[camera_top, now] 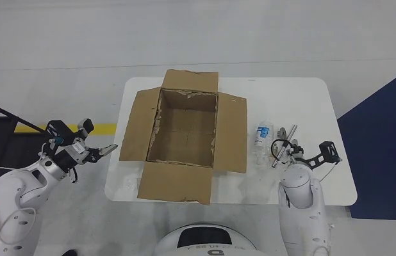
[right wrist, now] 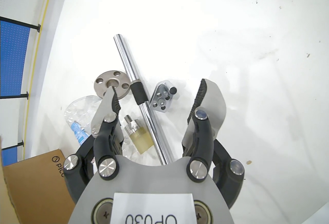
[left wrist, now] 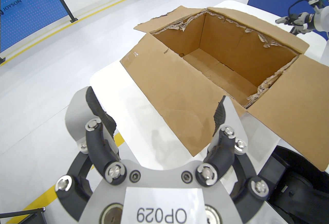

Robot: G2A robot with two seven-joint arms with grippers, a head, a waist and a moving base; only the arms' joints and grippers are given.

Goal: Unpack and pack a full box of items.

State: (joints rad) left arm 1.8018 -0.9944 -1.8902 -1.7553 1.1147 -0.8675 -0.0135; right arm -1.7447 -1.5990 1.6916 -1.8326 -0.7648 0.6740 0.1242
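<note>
Top and wrist views, packing stage. The cardboard box (camera_top: 231,131) stands open on the left half of the table (camera_top: 300,96), all four flaps folded outward and its floor bare. The items lie in a tight cluster just beside its right flap: a crumpled clear bottle (right wrist: 77,110), a steel rod (right wrist: 124,54) with a black band near its middle, a round flange (right wrist: 100,81), a small drilled bracket (right wrist: 162,99) and a threaded fitting (right wrist: 137,135). The right gripper (right wrist: 158,87) hangs over this cluster with its fingers spread wide and nothing between them. The left gripper (left wrist: 156,96), likewise spread and empty, sits off the table's left edge, facing the box. The rod looks stiff, polished and probably slippery; a hold across it at the banded part, near its balance point, would likely resist tilting. The bottle appears light and crushable, so calls for a gentle squeeze across its body. The flange seems heavy and lies flat, so its rim is the likely purchase.
</note>
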